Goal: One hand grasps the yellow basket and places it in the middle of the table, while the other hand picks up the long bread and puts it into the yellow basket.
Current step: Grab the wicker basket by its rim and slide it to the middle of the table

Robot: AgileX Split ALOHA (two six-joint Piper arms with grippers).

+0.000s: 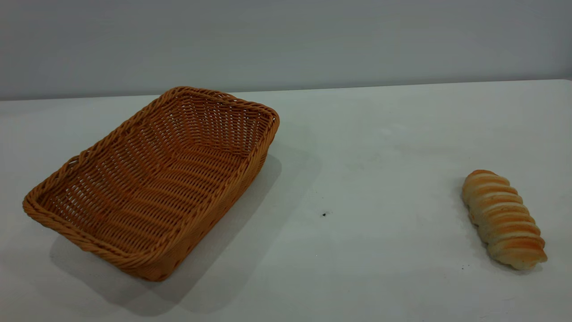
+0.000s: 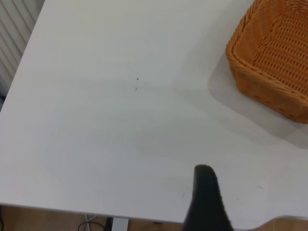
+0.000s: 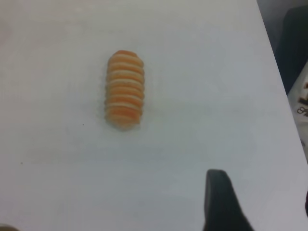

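Observation:
The yellow basket (image 1: 156, 179) stands empty on the left half of the white table (image 1: 357, 147); one corner of it shows in the left wrist view (image 2: 274, 62). The long bread (image 1: 502, 219) lies on the table at the right, and also shows in the right wrist view (image 3: 124, 90). Neither gripper shows in the exterior view. My left gripper (image 2: 257, 202) is above bare table near the table's edge, apart from the basket, with one black finger (image 2: 205, 192) in view. My right gripper (image 3: 262, 197) is above bare table, apart from the bread, with one finger (image 3: 217, 195) in view. Both look open and empty.
A tiny dark speck (image 1: 324, 214) lies on the table between basket and bread. The table's edge (image 2: 96, 214) runs close to the left gripper. A dark object (image 3: 294, 43) stands beyond the table's edge in the right wrist view.

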